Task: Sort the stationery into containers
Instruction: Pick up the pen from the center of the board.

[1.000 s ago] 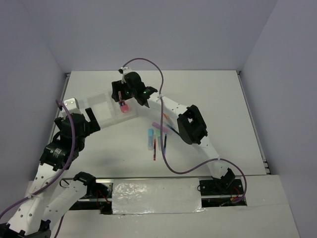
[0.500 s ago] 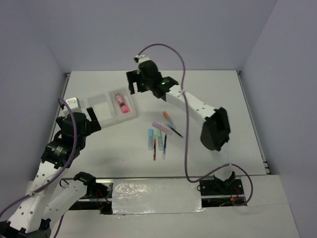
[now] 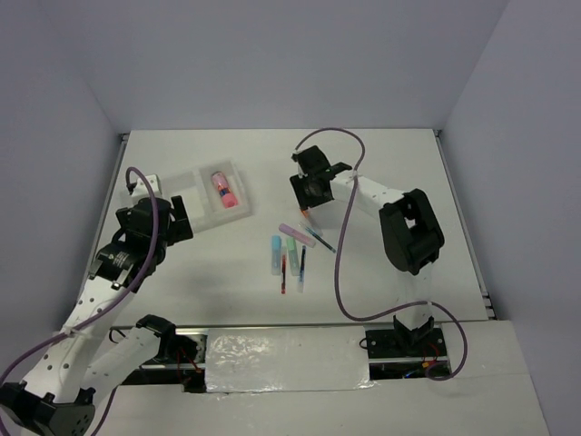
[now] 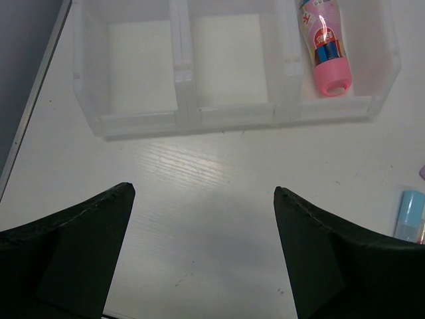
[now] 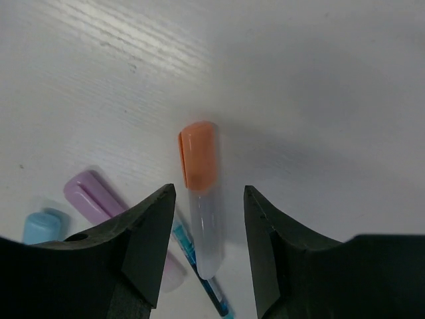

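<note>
The translucent white tray [image 3: 193, 198] has three compartments. The pink-red marker [image 3: 222, 189] lies in its right one, as the left wrist view [image 4: 323, 48] also shows. My left gripper [image 3: 171, 221] is open and empty just in front of the tray [image 4: 232, 114]. My right gripper [image 3: 308, 202] is open low over the orange highlighter [image 5: 198, 157], with a jaw on each side and not touching it. The lilac highlighter [image 5: 93, 193], blue highlighter [image 5: 42, 226] and a blue pen [image 5: 199, 266] lie beside it.
The loose pile lies mid-table: lilac highlighter [image 3: 295, 232], blue highlighter [image 3: 275, 253], green highlighter [image 3: 291, 245], a red pen [image 3: 283, 275], a blue pen [image 3: 301, 269] and a dark pen [image 3: 320, 242]. The tray's left and middle compartments hold nothing. Grey walls enclose the table.
My right gripper let the pink-red marker go into the tray's right compartment, then swung right and down over the orange highlighter. My left gripper shifted slightly toward the tray.
</note>
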